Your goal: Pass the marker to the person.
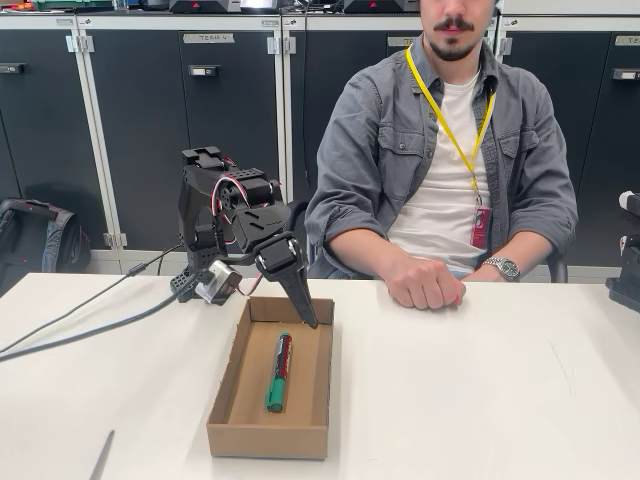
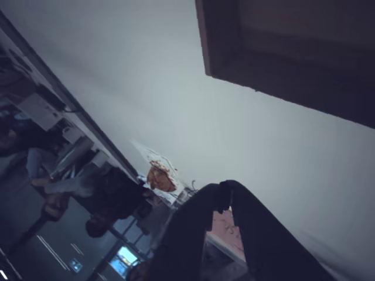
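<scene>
Cardboard walls frame the marker (image 1: 279,372), which lies flat on the floor of a shallow open box (image 1: 226,434) at the lower centre of the fixed view, its green cap end toward the bottom of the frame and its red-and-black barrel running up toward the arm. Lying loose and lengthwise, clear of both long walls, it leaves room for a finger on either side.

Just above the box's far rim, the black gripper (image 1: 305,310) hangs tip-down, apart from the marker and holding nothing. In the wrist view the gripper (image 2: 225,188) has its two dark fingers meeting at their tips, so the jaws stand closed or nearly so; they would probably need to spread before a descent onto the barrel.

At the upper right of the fixed view the person (image 1: 450,150) sits behind the table, one hand (image 1: 425,283) resting as a loose fist on the tabletop (image 1: 500,400), near the box, likely a short reach for a handover. The pick-up seems not yet begun.
</scene>
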